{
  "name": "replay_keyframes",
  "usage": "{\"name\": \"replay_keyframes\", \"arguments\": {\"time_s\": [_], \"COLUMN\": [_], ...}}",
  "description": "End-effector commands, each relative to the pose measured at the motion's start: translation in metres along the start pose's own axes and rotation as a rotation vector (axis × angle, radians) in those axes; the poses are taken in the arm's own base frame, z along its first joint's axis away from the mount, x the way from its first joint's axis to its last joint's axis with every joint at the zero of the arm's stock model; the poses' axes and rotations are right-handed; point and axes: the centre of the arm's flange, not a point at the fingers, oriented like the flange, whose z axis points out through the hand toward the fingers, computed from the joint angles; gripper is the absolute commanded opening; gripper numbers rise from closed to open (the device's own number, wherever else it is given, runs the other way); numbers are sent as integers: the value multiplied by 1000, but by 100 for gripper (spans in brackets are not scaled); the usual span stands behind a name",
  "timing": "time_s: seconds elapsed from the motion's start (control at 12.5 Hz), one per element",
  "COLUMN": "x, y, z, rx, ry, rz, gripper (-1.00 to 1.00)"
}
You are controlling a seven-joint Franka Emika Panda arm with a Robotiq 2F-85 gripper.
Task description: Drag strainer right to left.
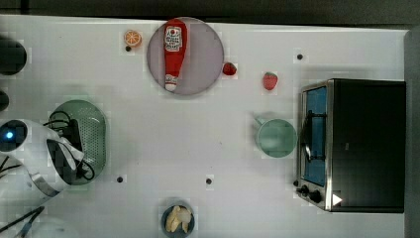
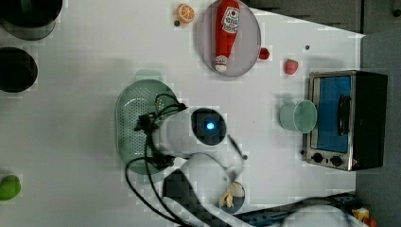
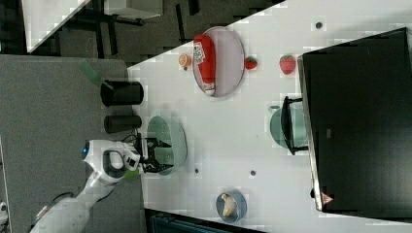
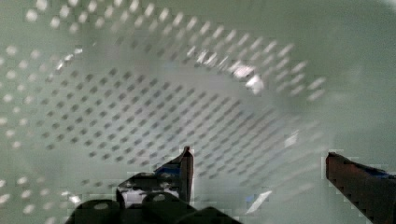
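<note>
At the top view's left edge, two dark round containers [image 1: 10, 56] stand on the white table [image 1: 198, 134], and just below them the strainer [image 1: 96, 130] lies with its long axis running up and down the picture, its perforated floor partly covered by the white robot arm [image 1: 34, 153] that reaches in over it. The gripper [image 3: 159, 155] hangs above the strainer's bowl with its two black fingers [image 4: 184, 170] spread wide apart, grasping nothing; in the wrist view the dotted green floor of the strainer shows between them. Further right in the top view, an orange slice [image 1: 132, 38] sits near the table's far edge, just beside a round grey plate [image 1: 208, 54] that carries a red ketchup bottle [image 1: 174, 52] lying on its side. Near the table's lower edge, a small blue bowl [image 1: 166, 220] holds pale food pieces. To the right of the plate a small strawberry [image 1: 229, 68] touches its rim, and a larger strawberry [image 1: 270, 80] lies a little further on. Below them a mint-green mug [image 1: 276, 138] stands just beside the door of a black toaster oven [image 1: 366, 144], which occupies the top view's right side, well apart from the strainer.
</note>
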Motion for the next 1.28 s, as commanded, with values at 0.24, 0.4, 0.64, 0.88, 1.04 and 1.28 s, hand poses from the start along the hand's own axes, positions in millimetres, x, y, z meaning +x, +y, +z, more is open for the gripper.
{"name": "replay_keyframes", "arguments": {"time_s": [0.24,0.4,0.64,0.88,1.04,1.28], "x": [158,240,369,446,462,469], "y": [1,40,111,162,173,172], "z": [-274,-346,-413,-429,-424,-419], "rx": [204,233,236,232,212,198], "ry": [13,33,168,162,133,128], "rz": [-226,-309,-454,-439,-410,-394], "gripper": [100,100,100,100,100,100]}}
